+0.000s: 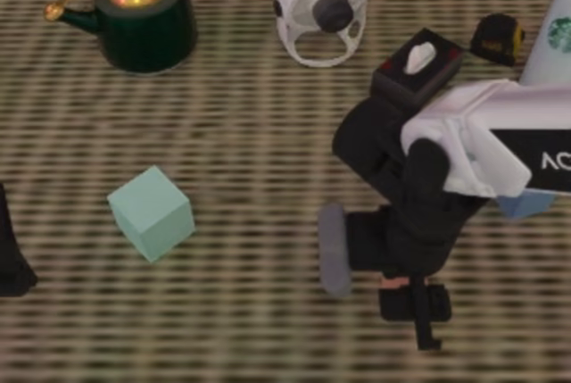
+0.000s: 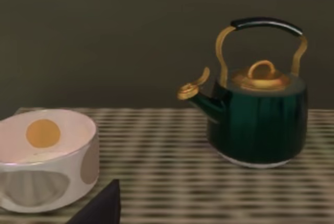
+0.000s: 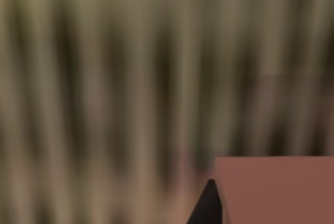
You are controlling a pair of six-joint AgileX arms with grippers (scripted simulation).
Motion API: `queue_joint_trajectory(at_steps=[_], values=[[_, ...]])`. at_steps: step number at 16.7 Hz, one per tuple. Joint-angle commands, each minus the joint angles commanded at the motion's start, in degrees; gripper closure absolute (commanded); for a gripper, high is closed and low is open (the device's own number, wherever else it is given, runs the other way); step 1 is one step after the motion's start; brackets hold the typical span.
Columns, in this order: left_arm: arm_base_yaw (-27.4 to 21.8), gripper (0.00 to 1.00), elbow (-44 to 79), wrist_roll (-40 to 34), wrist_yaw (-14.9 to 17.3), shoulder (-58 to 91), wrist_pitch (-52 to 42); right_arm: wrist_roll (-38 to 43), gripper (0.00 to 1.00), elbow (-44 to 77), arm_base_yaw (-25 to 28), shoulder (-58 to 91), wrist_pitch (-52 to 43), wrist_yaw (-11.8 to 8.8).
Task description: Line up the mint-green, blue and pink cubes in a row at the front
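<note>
Hovering low at the table's front right, the right gripper (image 1: 403, 287) closes narrowly on the pink cube (image 3: 274, 188), which next needs setting in line with the mint-green cube (image 1: 151, 212).

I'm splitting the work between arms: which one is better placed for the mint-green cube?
Probably left: the mint-green cube sits on the table's left half, nearer the parked left arm. The right gripper is over the pink cube.
</note>
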Motion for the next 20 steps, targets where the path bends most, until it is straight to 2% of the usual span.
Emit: queue_joint_trajectory(at_steps=[4,17,20], values=[[0.0,0.00,0.0,0.0,0.0,0.0,0.0,0.0,1.00,-0.1,0.0,0.1,0.1,0.0],[0.0,0.00,0.0,0.0,0.0,0.0,0.0,0.0,0.02,-0.1,0.0,0.1,0.1,0.0],[0.0,0.00,0.0,0.0,0.0,0.0,0.0,0.0,0.00,-0.1,0.0,0.1,0.1,0.0]])
